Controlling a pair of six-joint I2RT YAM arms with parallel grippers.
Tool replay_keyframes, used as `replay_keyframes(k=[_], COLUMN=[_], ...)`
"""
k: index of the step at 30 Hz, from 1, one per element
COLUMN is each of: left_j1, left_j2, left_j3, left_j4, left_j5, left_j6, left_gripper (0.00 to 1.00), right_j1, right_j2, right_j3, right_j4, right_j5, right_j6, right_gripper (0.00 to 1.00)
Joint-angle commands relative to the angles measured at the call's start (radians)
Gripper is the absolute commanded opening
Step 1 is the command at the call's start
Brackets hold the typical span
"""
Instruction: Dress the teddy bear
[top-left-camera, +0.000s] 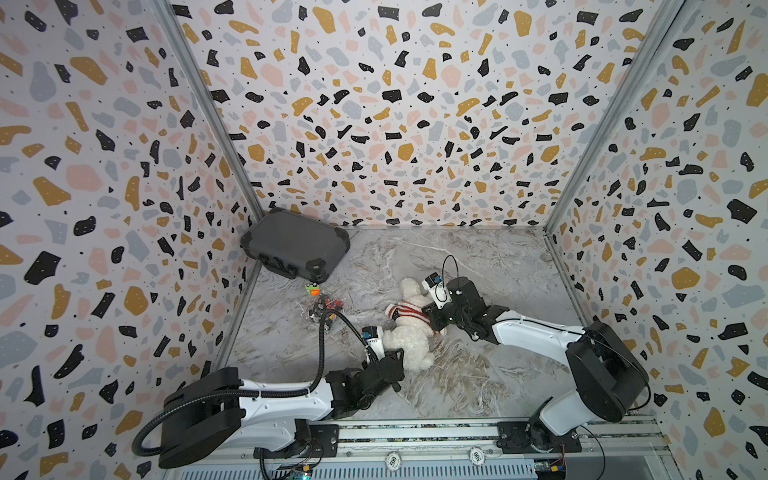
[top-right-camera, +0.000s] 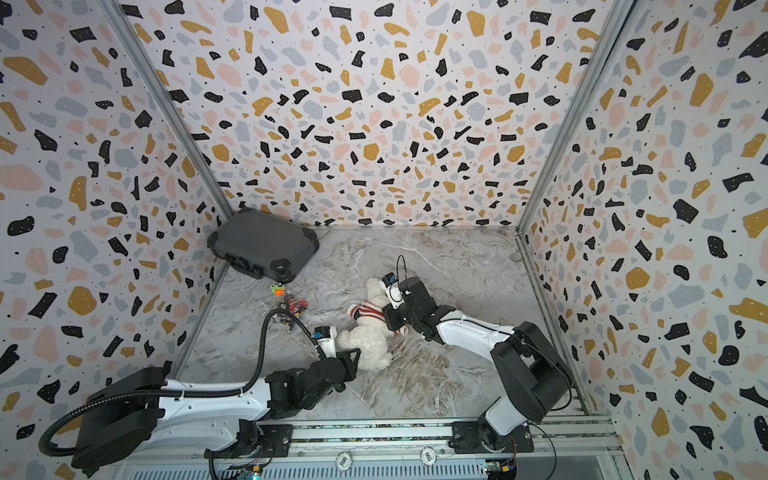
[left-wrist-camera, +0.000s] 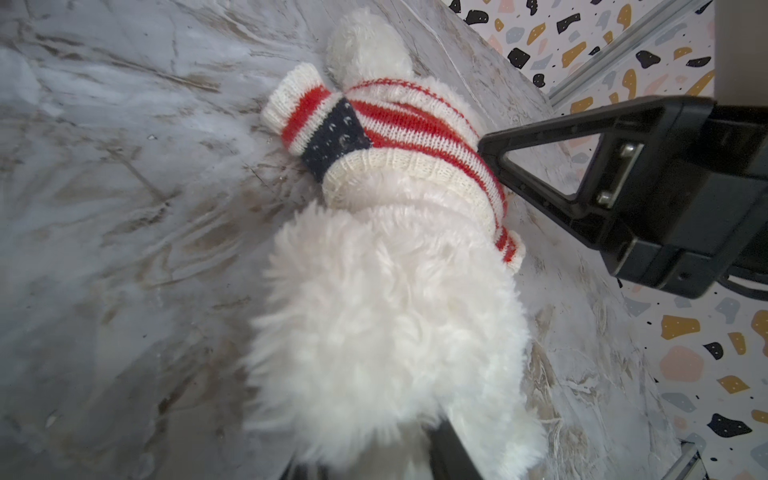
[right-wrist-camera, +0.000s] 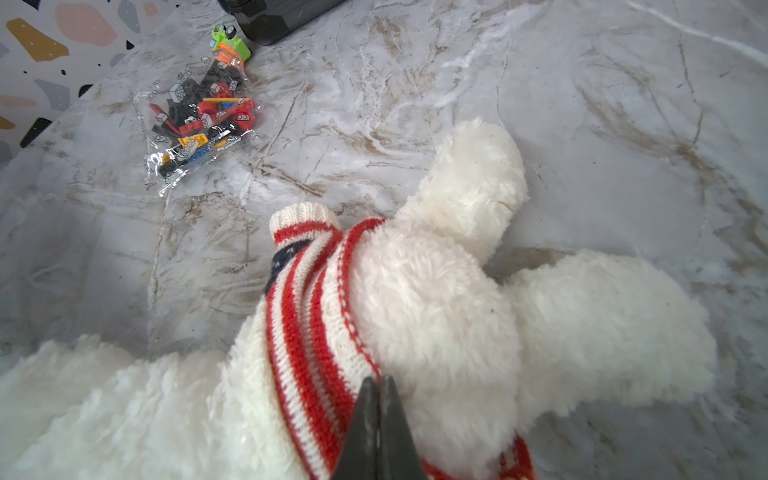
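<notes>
Bear (top-left-camera: 409, 341) is seen lying on the marble table (top-left-camera: 478, 257) between the two grippers and is touched by both. A red-and-white striped sweater (top-left-camera: 405, 312) is worn around its upper body, with a navy patch and one white-cuffed sleeve pointed away from the right gripper (right-wrist-camera: 377, 386). That gripper's fingers are pressed fully together, and their tips are laid against the sweater's edge where knit meets fur; whether any yarn is pinched cannot be told. The left gripper (top-left-camera: 398, 358) is placed at the bear's head and is narrowed onto it, with thick fur caught between its fingers; one dark finger (left-wrist-camera: 451, 453) is seen sunk in the pile. Beyond the right gripper's tips, well apart from the bear, a clear bag (right-wrist-camera: 199, 120) of coloured bricks is laid flat. A small green-and-orange toy (right-wrist-camera: 228, 45) is set just past it, and a dark case (top-left-camera: 293, 245) is lodged farther on in the corner.
</notes>
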Motion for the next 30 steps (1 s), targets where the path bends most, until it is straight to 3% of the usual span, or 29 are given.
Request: replay_keyframes(k=[1, 8, 15, 30], left_j1=[0.022, 0.054, 0.09, 0.115], left_j2=[-0.036, -0.132, -0.256, -0.369], left_j3=[-0.037, -0.093, -0.165, -0.207], left_j4=[0.026, -0.05, -0.117, -0.206], left_j5=[-0.013, -0.029, -0.026, -0.016], left_j6=[0.015, 0.029, 0.04, 0.084], left_gripper=[0.16, 0.0, 0.0, 0.0], right_j1=[0.004, 0.047, -0.001, -0.136], right_j2=[-0.086, -0.201, -0.301, -0.27], right_j3=[-0.016, -0.099, -0.158, -0.231], right_j4=[0.008, 0.004, -0.003, 0.103], right_j5=[0.051, 0.06, 0.065, 0.013], right_j6=[-0.004, 0.032, 0.058, 0.111], right_gripper=[0.0, 0.0, 0.0, 0.0])
